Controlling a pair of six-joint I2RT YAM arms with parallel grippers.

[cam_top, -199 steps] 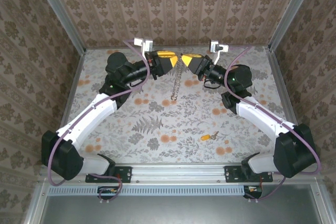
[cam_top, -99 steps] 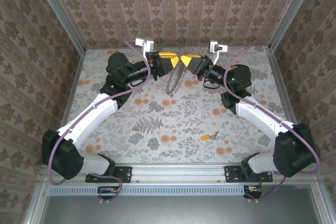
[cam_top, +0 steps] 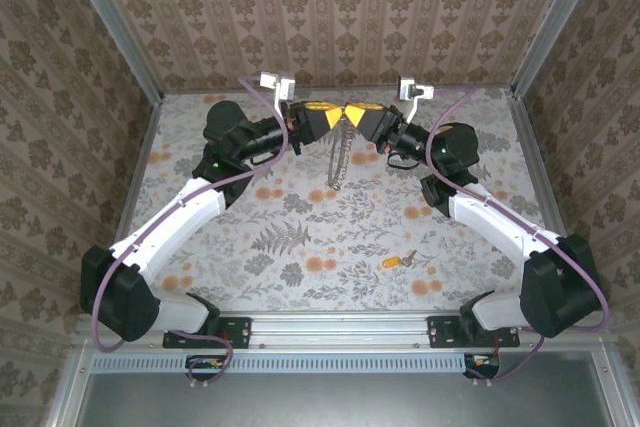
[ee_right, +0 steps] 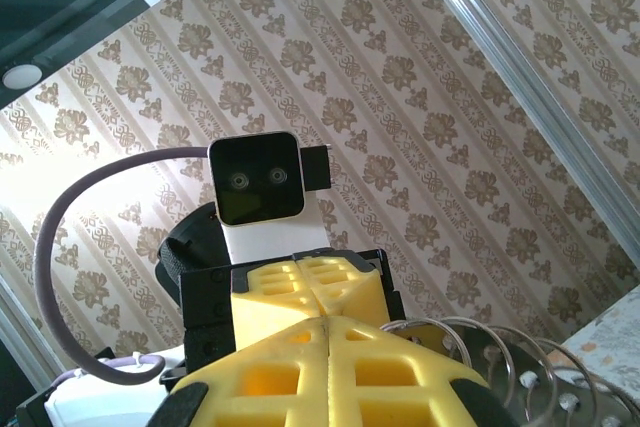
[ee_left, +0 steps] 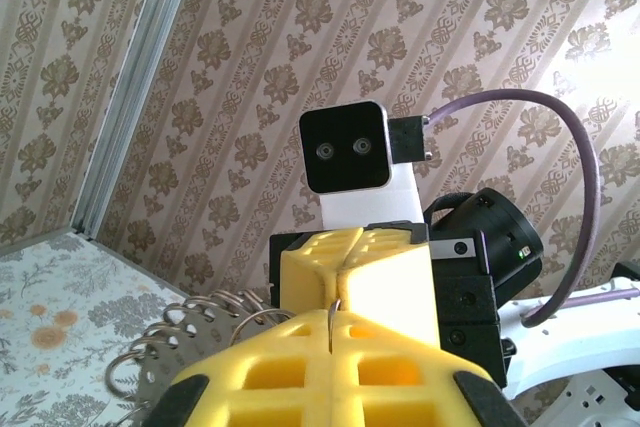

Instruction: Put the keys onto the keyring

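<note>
Flower-print table (cam_top: 230, 247), wallpapered walls (cam_top: 350, 7). Left gripper (cam_top: 336, 118) and right gripper (cam_top: 355, 115) meet tip to tip, raised over the far middle of the table. Both sets of jaws closed, yellow fingers pressed together, each pinching the top of the keyring (cam_top: 337, 152). Keyring hangs straight down from the meeting point; contact of its lower end with the table: cannot tell. Key (cam_top: 398, 260), orange head, lies flat on the near right of the table, well apart from the keyring, beside the right forearm.

No text, label, brand or number can be read. The wallpaper (cam_top: 340, 7) and the table (cam_top: 300, 237) carry only printed ornaments.
</note>
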